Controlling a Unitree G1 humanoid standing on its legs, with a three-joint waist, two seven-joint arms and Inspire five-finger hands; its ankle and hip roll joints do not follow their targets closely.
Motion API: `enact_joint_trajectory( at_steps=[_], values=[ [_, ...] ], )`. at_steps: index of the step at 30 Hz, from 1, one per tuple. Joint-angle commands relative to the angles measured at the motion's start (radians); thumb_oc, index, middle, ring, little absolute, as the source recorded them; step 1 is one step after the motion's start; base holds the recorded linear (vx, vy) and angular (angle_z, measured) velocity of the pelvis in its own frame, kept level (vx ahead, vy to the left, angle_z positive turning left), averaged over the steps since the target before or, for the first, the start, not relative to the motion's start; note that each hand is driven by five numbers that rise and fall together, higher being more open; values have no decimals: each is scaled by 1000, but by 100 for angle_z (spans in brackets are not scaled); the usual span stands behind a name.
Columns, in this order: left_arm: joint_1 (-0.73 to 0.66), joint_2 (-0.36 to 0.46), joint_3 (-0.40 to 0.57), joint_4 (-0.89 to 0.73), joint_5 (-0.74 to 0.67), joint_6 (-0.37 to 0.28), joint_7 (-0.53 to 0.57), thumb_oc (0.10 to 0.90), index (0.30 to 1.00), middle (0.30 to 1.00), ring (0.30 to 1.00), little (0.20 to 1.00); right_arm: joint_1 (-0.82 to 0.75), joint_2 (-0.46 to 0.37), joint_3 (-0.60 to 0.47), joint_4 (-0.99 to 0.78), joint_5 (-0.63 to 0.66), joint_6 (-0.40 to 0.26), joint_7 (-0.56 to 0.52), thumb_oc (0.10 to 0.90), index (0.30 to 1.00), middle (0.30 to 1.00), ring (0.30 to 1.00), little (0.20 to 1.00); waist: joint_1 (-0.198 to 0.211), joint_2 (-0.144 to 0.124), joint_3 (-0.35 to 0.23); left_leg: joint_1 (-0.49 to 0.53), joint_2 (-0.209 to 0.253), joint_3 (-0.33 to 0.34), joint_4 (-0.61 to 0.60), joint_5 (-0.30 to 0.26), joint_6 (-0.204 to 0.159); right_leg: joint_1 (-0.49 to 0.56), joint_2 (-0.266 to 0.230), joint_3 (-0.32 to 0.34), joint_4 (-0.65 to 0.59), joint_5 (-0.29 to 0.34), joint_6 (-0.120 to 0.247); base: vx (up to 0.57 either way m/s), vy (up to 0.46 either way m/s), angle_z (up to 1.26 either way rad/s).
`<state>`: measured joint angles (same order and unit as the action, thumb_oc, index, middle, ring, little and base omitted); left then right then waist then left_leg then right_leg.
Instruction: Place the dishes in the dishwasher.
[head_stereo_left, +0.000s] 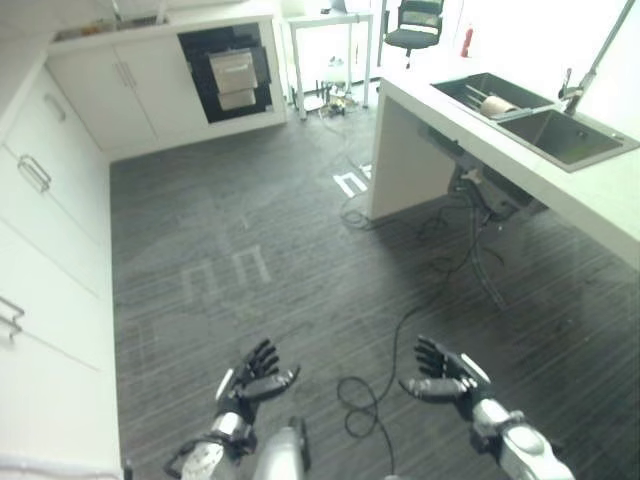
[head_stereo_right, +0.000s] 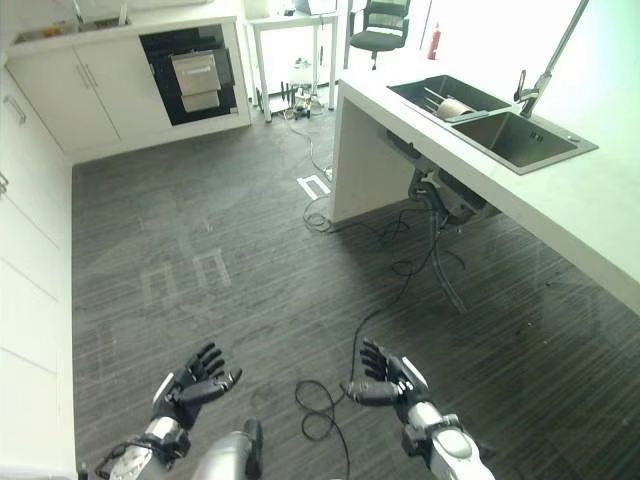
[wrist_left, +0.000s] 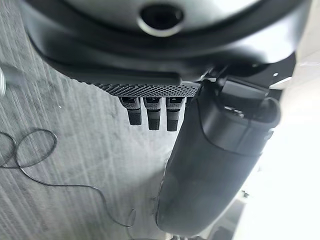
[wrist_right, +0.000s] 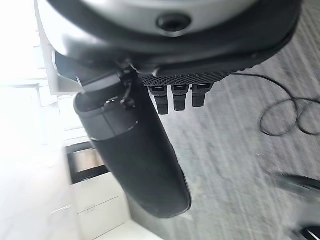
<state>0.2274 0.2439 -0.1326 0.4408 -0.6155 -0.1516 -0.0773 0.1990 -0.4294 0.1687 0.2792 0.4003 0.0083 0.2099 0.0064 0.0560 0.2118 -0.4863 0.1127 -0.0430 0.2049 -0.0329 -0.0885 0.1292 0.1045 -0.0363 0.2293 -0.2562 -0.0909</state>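
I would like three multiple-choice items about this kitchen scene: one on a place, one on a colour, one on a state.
1. Where does the double sink sit?
A. in the white counter on the robot's right
B. on the floor
C. in the far cabinets

2. What colour is the office chair at the far end?
A. red
B. dark
C. yellow

3. How are the left hand and right hand?
A. both grip plates
B. one holds a cup
C. both open, holding nothing

Answers: 1 A, the basins are sunk into the countertop. 2 B, its seat and back look dark. 3 C, the fingers are spread above the floor.
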Motion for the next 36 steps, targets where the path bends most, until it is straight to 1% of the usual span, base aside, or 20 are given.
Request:
enact_joint_trajectory(
  at_steps=[1, 6, 9, 10, 11, 13, 14, 16, 17, 19, 23, 26, 27, 28, 30, 31, 33, 34, 35, 36],
  values=[
    [-9, 45, 32, -142, 14, -110, -16, 800, 900, 900, 900, 900, -46, 0, -20, -153, 0, -100, 32, 800, 900, 900, 900, 900, 56, -60, -48, 73, -25, 18, 95, 66, -20, -107, -69, 74, 71, 46, 157, 414, 207, -71],
    [-66, 84, 25, -153, 0, -74, 13, 800, 900, 900, 900, 900, -57, 19, -24, -171, 25, -77, 20, 800, 900, 900, 900, 900, 54, -65, -88, 136, -30, 61, 95, 40, 21, -8, -144, 45, 71, 18, 199, 464, 211, -43],
    [-77, 103, 6, -169, 25, -68, 8, 800, 900, 900, 900, 900, -53, 54, -20, -189, 20, -78, -15, 800, 900, 900, 900, 900, 50, -93, -109, 174, -95, 45, 95, 14, 67, 21, -196, 10, 71, 192, 252, 438, 133, 34],
    [-83, 109, -4, -160, 45, -68, 15, 800, 900, 900, 900, 900, -59, 70, -15, -182, 20, -79, -27, 800, 900, 900, 900, 900, 47, -81, -116, 202, -109, 25, 95, 0, 85, 46, -210, -33, 89, 330, 275, 470, 184, 53],
    [-85, 115, -10, -153, 80, -64, 33, 800, 900, 900, 900, 900, -62, 78, -11, -178, 25, -82, -29, 800, 900, 900, 900, 900, 49, -67, -115, 217, -111, 16, 95, -11, 96, 33, -214, -49, 211, 383, 282, 451, 197, 42],
    [-87, 122, -17, -144, 131, -62, 48, 800, 900, 900, 900, 900, -75, 90, 3, -173, 31, -88, -23, 800, 900, 900, 900, 900, 39, -45, -102, 270, -111, 15, 95, -35, 108, -97, -224, -55, 385, 436, 273, 393, 137, 16],
    [-91, 135, -18, -149, 150, -65, 68, 800, 900, 900, 900, 900, -101, 100, 21, -159, 29, -94, -26, 800, 900, 900, 900, 900, 32, -38, -87, 304, -118, 11, 95, -44, 108, -184, -227, -104, 332, 375, 246, 583, -33, -19],
    [-97, 155, -1, -185, 152, -50, 65, 800, 900, 900, 900, 900, -100, 102, 20, -176, 40, -76, -33, 800, 900, 900, 900, 900, 21, -60, -72, 340, -131, 16, 95, -64, 99, -193, -216, -190, 98, 357, 243, 699, -292, 4],
    [-78, 168, 9, -256, 129, -57, 67, 800, 900, 900, 900, 900, -73, 91, 21, -167, 50, -90, -46, 800, 900, 900, 900, 900, -11, -124, -38, 443, -171, 48, 95, -161, 88, -383, -318, -228, 71, 350, 274, 657, -383, -24],
    [-70, 172, 0, -299, 77, -66, 55, 800, 900, 900, 900, 900, -68, 88, 21, -187, 10, -95, -82, 800, 900, 900, 900, 900, -27, -134, -34, 490, -173, 46, 95, -207, 94, -433, -342, -210, 71, 402, 281, 675, -437, -51],
    [-80, 150, -12, -388, 13, -95, 9, 800, 900, 900, 900, 900, -97, 34, -13, -189, 3, -74, -194, 800, 900, 900, 900, 900, -44, -125, -82, 581, -128, 72, 95, -230, 69, -395, -306, -191, 71, 314, 246, 506, -295, -14],
    [-95, 146, -17, -428, 1, -121, -3, 800, 900, 900, 900, 900, -98, 1, -51, -219, -47, -104, -221, 800, 900, 900, 900, 900, -49, -108, -91, 624, -93, 85, 95, -28, 21, -356, -255, -171, 71, 268, 199, 312, -166, -34],
    [-96, 146, -17, -430, 2, -122, -3, 800, 900, 900, 900, 900, -99, -3, -54, -221, -51, -107, -219, 800, 900, 900, 900, 900, -49, -111, -92, 635, -93, 89, 95, -8, 18, -354, -254, -167, 71, 265, 196, 380, -243, -49],
    [-105, 142, -16, -450, 6, -134, -6, 800, 900, 900, 900, 900, -97, -37, -84, -256, -54, -116, -207, 800, 900, 900, 900, 900, -51, -133, -88, 621, -75, 112, 175, 117, -9, -321, -242, -133, 71, 236, 163, 361, -283, -44],
    [-113, 132, -12, -475, 12, -157, -20, 800, 900, 900, 900, 900, -82, -56, -123, -300, -38, -134, -202, 800, 900, 900, 900, 900, -44, -178, -59, 409, -89, 108, 521, 154, -1, -260, -237, -82, 71, 211, 121, 428, -307, -41],
    [-120, 130, -7, -469, 20, -177, -25, 800, 900, 900, 900, 900, -76, -63, -139, -315, -41, -139, -208, 800, 900, 900, 900, 900, -34, -170, -44, 322, -97, 101, 521, 115, 26, -238, -208, -65, 71, 198, 122, 486, -95, -78],
    [-77, 148, 22, -517, 42, -211, -7, 800, 900, 900, 900, 900, -57, -80, -180, -383, -13, -139, -175, 800, 900, 900, 900, 900, -18, -138, -38, 349, -81, 115, 95, 106, 34, -203, -122, 29, 71, 149, 147, 693, 176, -182],
    [-51, 146, 39, -548, 34, -253, 16, 800, 900, 900, 900, 900, -49, -89, -187, -428, -5, -133, -150, 800, 900, 900, 900, 900, 6, -99, -34, 241, -98, -7, 95, 40, 26, -175, -58, 98, 71, 118, 156, 729, 322, -226],
    [-32, 139, 56, -591, 52, -289, 51, 800, 900, 900, 900, 900, -49, -92, -187, -462, 24, -136, -109, 800, 900, 900, 900, 900, 32, -80, -43, 170, -120, -93, 95, 83, 12, -162, -15, 150, 71, 103, 147, 589, 269, -191],
    [-36, 136, 66, -608, 58, -317, 60, 800, 900, 900, 900, 900, -56, -95, -186, -474, 27, -152, -96, 800, 900, 900, 900, 900, 44, -75, -45, 143, -123, -99, 95, 112, 7, -143, -2, 170, 71, 86, 142, 439, 219, -225]
  ],
)
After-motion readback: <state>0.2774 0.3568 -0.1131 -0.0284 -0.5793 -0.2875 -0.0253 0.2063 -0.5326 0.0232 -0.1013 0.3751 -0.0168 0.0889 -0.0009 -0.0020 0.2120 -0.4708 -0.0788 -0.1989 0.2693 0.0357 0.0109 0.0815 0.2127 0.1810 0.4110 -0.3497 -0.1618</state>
